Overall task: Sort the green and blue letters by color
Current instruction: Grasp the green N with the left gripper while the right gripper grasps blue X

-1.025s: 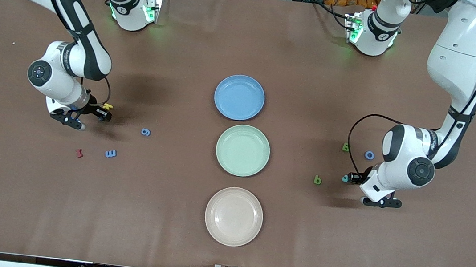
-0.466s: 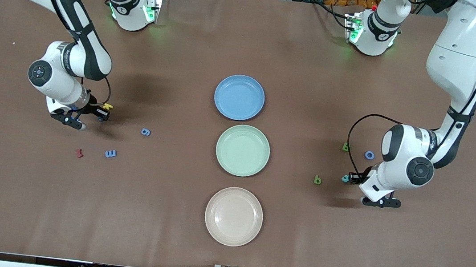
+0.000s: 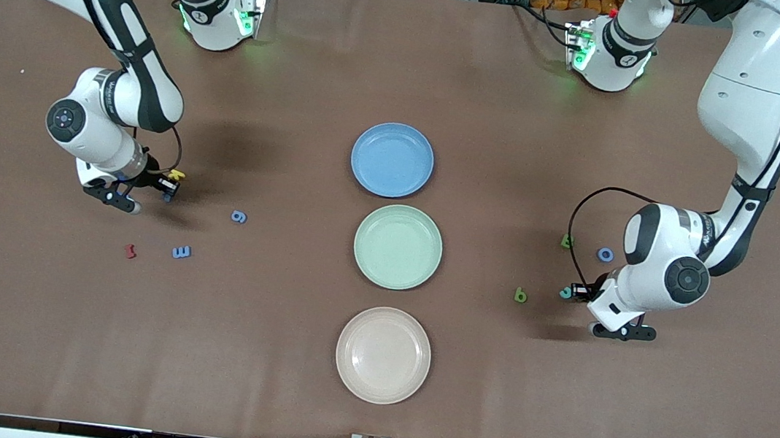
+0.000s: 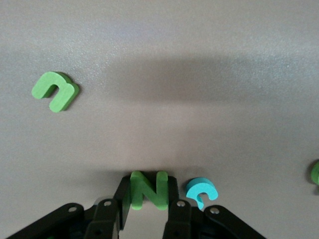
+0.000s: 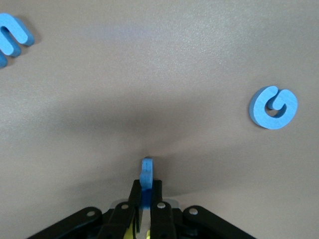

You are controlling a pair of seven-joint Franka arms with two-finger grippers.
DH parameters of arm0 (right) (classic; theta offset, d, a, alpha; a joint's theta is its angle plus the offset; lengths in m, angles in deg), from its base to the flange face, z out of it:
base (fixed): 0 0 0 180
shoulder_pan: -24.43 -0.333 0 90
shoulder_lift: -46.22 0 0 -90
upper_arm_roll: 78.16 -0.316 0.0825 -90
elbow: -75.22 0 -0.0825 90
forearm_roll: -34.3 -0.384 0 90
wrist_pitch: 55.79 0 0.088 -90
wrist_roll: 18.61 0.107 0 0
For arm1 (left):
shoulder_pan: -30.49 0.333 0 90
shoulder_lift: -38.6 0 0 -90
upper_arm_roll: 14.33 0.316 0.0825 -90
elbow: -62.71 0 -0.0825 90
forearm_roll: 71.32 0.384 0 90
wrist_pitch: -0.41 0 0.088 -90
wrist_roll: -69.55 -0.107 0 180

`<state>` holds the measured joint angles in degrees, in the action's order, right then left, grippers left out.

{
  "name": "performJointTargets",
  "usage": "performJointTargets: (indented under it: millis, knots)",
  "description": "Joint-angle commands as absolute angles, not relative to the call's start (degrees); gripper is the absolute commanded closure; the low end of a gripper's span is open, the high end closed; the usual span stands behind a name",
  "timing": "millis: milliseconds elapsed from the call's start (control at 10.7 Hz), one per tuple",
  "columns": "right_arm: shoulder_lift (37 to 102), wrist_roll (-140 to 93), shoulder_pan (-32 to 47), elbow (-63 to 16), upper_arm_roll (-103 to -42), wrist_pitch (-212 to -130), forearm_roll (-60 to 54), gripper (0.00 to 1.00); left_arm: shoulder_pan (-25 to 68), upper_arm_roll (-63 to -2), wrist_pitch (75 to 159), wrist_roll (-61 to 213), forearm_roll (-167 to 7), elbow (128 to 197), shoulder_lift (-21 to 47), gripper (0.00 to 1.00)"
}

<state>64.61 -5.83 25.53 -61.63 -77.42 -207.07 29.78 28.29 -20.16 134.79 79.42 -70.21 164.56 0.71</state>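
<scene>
My left gripper (image 3: 578, 292) (image 4: 148, 183) is low over the table at the left arm's end, shut on a green N (image 4: 148, 191). A teal c (image 3: 564, 292) (image 4: 202, 191) lies right beside it. A green u (image 3: 520, 295) (image 4: 55, 91), another green letter (image 3: 567, 241) and a blue O (image 3: 605, 254) lie close by. My right gripper (image 3: 166, 188) (image 5: 146, 185) is low at the right arm's end, shut on a blue letter (image 5: 146, 172) seen edge-on. A blue g (image 3: 238, 216) (image 5: 273, 107) and a blue E (image 3: 181, 252) (image 5: 11, 37) lie on the table near it.
Three plates stand in a row mid-table: blue (image 3: 392, 160), green (image 3: 398, 246) and beige (image 3: 383, 355) nearest the front camera. A yellow letter (image 3: 177, 174) lies beside the right gripper. A dark red letter (image 3: 130, 250) lies by the blue E.
Both grippers have stayed in place. The right one has closed on the blue letter. The loose letters on the table have not moved.
</scene>
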Motion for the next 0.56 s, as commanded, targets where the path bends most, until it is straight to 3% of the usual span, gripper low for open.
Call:
performJointTargets:
  millis: [0, 186, 466]
  knots:
    - [64.68, -6.48, 26.54, -61.63, -77.89, -207.32, 29.82, 1.00, 26.11, -20.40, 132.63, 84.66, -69.30, 164.14, 3.95, 1.00]
    - [64.24, -6.57, 26.46, -61.19, -77.89, -206.79, 29.73, 1.00, 23.21, -21.01, 124.03, 85.37, -69.30, 163.87, 10.79, 1.00]
    - [62.66, -6.30, 25.84, -60.13, -78.07, -206.17, 29.82, 1.00, 20.13, -23.28, 119.34, 91.30, -70.43, 163.35, 15.21, 1.00]
